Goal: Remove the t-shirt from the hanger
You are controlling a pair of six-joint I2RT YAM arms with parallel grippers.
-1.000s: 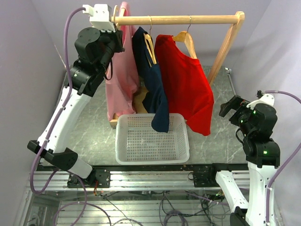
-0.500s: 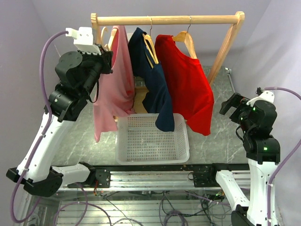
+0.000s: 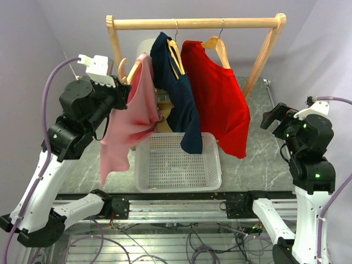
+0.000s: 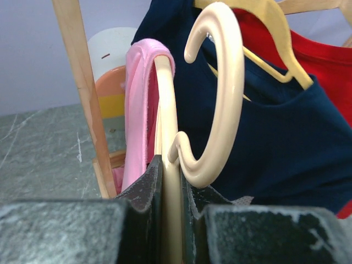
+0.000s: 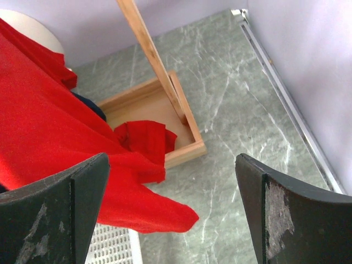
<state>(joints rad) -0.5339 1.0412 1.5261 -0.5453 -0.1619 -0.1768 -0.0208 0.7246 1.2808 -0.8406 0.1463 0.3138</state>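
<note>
Currently the left gripper (image 4: 169, 184) is pinched almost fully closed on the cream hanger (image 4: 231, 93), just beside the base of its hook. The hanger and the pink t-shirt (image 3: 129, 118) it carries therefore hang in the air, off the rail (image 3: 198, 23) and to the left of the rack. Judgement: gripping near the hook leaves the hanger's shoulders free, so the shirt can be drawn off without the fingers in the way. The shirt is not yet off; in the left wrist view its collar is draped over one hanger arm, and its body hangs down beside the left rim of the basket (image 3: 179, 187). The right gripper (image 5: 173, 209) is spread wide with nothing between the jaws. It hovers at the right of the rack near the lower hem of the red t-shirt (image 3: 220, 99), well apart from the pink one. The red shirt and the navy t-shirt (image 3: 179, 104) hang on their own hangers on the rail. Containers: the white basket on the bench (image 3: 258, 159) holds no garment, and the navy hem dangles over its back part. The wooden tray (image 5: 192, 132) at the rack's foot holds a fold of red cloth; cannot tell whether that is the hung shirt's hem or a separate piece.
</note>
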